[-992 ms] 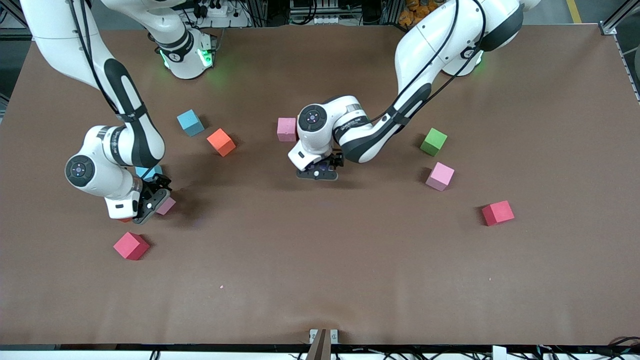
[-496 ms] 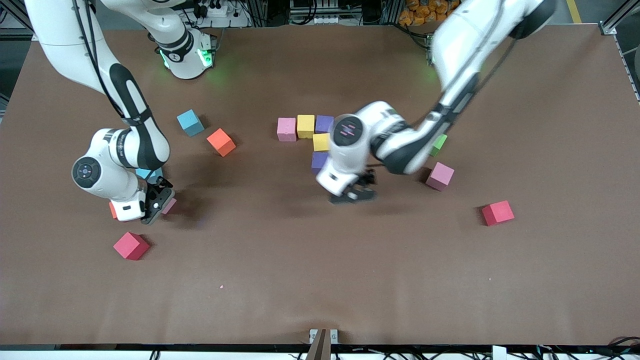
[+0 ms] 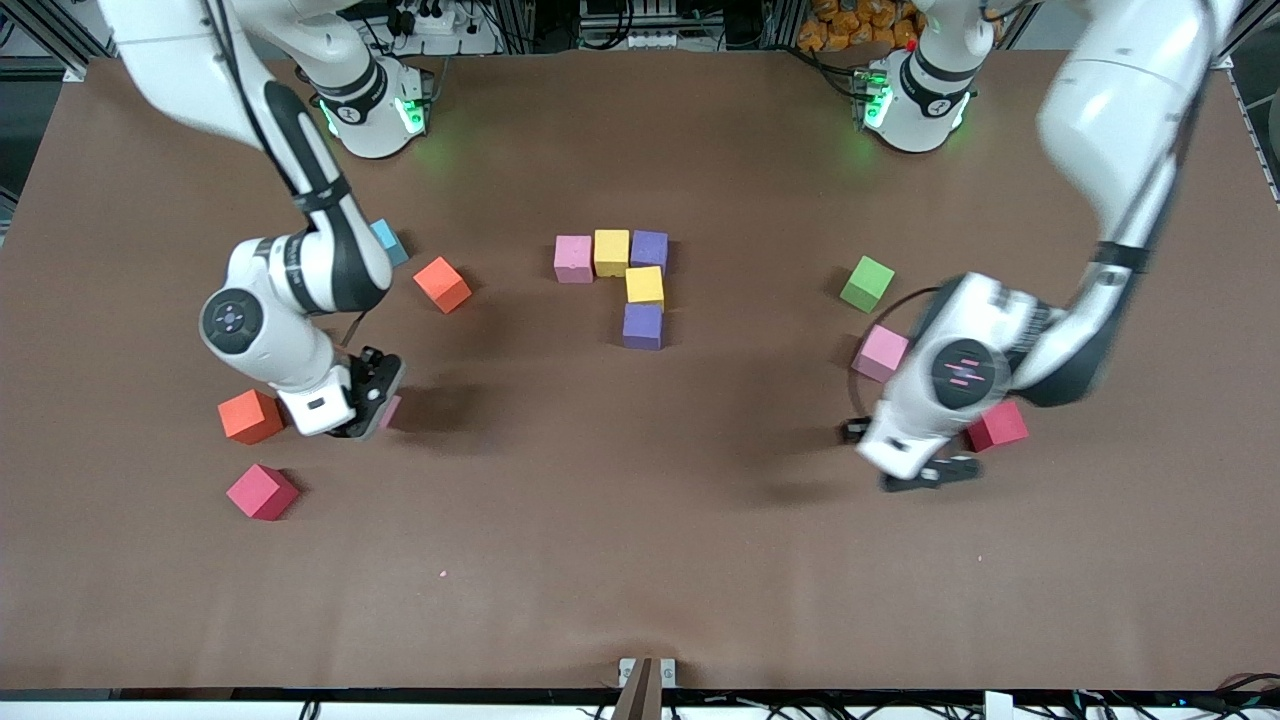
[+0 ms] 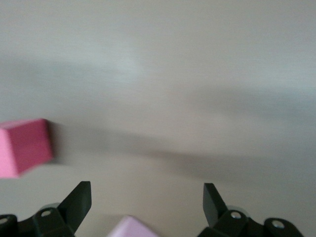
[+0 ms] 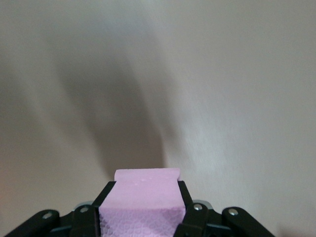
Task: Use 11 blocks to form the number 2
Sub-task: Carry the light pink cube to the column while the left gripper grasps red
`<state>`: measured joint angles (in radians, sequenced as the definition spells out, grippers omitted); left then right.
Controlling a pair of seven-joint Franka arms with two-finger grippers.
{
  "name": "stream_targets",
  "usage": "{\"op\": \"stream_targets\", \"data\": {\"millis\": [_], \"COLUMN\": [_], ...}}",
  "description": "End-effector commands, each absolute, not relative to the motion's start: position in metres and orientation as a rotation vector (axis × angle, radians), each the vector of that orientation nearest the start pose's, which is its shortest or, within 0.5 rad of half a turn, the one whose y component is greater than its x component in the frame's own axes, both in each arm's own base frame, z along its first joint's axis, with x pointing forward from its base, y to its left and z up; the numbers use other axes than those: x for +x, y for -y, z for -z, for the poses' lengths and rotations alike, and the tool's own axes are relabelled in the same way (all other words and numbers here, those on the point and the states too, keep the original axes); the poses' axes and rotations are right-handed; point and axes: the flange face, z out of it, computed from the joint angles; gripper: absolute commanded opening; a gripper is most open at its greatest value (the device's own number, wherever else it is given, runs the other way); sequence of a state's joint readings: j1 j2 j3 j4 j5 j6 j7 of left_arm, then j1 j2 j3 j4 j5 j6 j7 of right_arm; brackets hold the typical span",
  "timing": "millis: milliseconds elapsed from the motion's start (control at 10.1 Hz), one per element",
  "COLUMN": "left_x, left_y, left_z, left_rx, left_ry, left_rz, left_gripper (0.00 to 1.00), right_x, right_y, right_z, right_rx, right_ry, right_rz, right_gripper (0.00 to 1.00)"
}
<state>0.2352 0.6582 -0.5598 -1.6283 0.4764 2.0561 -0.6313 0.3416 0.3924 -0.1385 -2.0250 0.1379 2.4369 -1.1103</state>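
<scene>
Five blocks lie joined mid-table: pink, yellow, purple, yellow, purple. My right gripper is shut on a pink block, just above the table beside an orange-red block. An orange block and a red block lie loose nearby. My left gripper hangs open and holds nothing, low between a pink block and a red block. The green block sits farther from the camera.
A light-blue cube peeks out from under the right arm's forearm. A broad bare stretch of the brown table runs along the edge nearest the camera.
The right gripper shut on the pink block and shifted with it toward mid-table, uncovering the orange-red block. The left arm swung from the joined blocks to its own end.
</scene>
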Motion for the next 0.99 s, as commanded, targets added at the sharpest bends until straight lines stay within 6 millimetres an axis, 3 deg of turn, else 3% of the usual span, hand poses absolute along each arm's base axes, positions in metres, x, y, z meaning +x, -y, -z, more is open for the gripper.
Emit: {"op": "stream_targets", "data": {"millis": [0, 298, 496, 694, 893], "left_x": [0.642, 0.629, 0.627, 0.625, 0.625], "left_y": [0.074, 0.003, 0.001, -0.002, -0.012], "left_z": [-0.270, -0.257, -0.248, -0.241, -0.234], "left_rx": [-3.064, -3.090, -3.110, -3.074, -3.049], "left_ry": [0.139, 0.080, 0.054, 0.002, -0.018], "left_rz": [-0.145, -0.048, -0.001, 0.000, -0.004], "left_gripper": [1.00, 1.00, 1.00, 1.00, 1.00], "right_x": [0.570, 0.532, 0.502, 0.478, 0.483], "right_y": [-0.193, -0.282, -0.348, -0.390, -0.417], "right_z": [-0.281, -0.284, -0.273, -0.263, -0.253], "right_rx": [-2.473, -2.447, -2.446, -2.461, -2.455], "right_ry": [1.889, 1.909, 1.988, 2.003, 2.023], "right_rz": [0.103, 0.105, 0.093, 0.077, 0.090], "right_gripper": [0.33, 0.33, 0.33, 0.33, 0.33]}}
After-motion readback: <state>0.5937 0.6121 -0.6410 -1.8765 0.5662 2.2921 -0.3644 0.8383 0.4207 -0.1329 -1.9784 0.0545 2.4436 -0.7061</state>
